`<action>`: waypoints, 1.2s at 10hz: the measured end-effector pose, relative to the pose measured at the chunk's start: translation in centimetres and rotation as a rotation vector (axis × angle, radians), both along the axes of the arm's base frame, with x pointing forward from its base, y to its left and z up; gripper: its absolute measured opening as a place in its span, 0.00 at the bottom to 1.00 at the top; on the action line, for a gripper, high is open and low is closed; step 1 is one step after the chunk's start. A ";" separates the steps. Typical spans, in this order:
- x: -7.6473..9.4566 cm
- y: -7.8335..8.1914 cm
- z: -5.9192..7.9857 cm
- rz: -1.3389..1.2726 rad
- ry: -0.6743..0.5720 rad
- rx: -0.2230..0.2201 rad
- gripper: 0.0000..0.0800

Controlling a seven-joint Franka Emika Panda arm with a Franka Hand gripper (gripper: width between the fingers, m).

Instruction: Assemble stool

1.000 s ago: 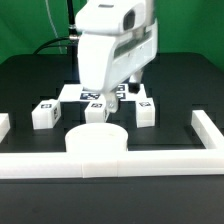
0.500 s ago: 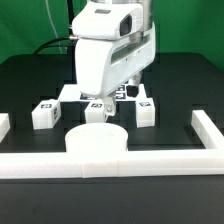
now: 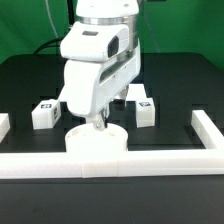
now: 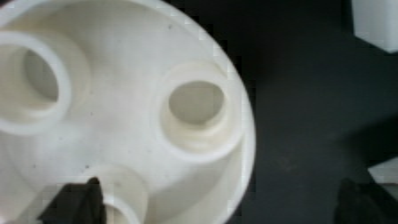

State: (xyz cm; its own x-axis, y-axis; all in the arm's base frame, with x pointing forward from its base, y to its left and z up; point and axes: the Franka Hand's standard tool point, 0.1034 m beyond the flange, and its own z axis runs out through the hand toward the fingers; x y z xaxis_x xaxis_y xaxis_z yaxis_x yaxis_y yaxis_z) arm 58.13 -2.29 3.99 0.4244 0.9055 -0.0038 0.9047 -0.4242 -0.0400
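Note:
The round white seat (image 3: pixel 97 143) lies against the front rail. In the wrist view the seat (image 4: pixel 107 140) fills the left part of the frame, its underside up, with three round sockets, one of them in the middle (image 4: pixel 196 105). My gripper (image 3: pixel 97 124) hangs just above the seat's far part. In the wrist view the gripper (image 4: pixel 226 203) is open and empty: one dark finger (image 4: pixel 71 203) is over the seat, the other (image 4: pixel 384 200) is past its rim. Two tagged white legs stand behind, one toward the exterior view's left (image 3: pixel 44 113) and one toward its right (image 3: pixel 143 109). Any other leg is hidden by the arm.
A long white rail (image 3: pixel 110 165) runs along the front, with a raised end toward the exterior view's right (image 3: pixel 205 125) and a short white piece at the left edge (image 3: pixel 3 125). A corner of the marker board (image 3: pixel 133 92) shows behind the arm.
The arm has swung forward and down from the legs at the back to above the seat. It now hides the middle leg and most of the marker board.

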 end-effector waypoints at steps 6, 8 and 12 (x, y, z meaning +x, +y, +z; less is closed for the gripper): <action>-0.8 -0.3 -2.6 -0.008 0.036 0.007 0.81; -0.8 -0.3 -2.7 -0.007 0.035 0.006 0.66; -0.8 -0.3 -2.7 -0.007 0.034 0.006 0.41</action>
State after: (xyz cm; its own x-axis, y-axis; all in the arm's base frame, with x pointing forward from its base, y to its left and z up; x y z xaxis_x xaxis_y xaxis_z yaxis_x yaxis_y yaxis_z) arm 57.37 -2.58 1.33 0.4305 0.9025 -0.0127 0.8998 -0.4302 -0.0732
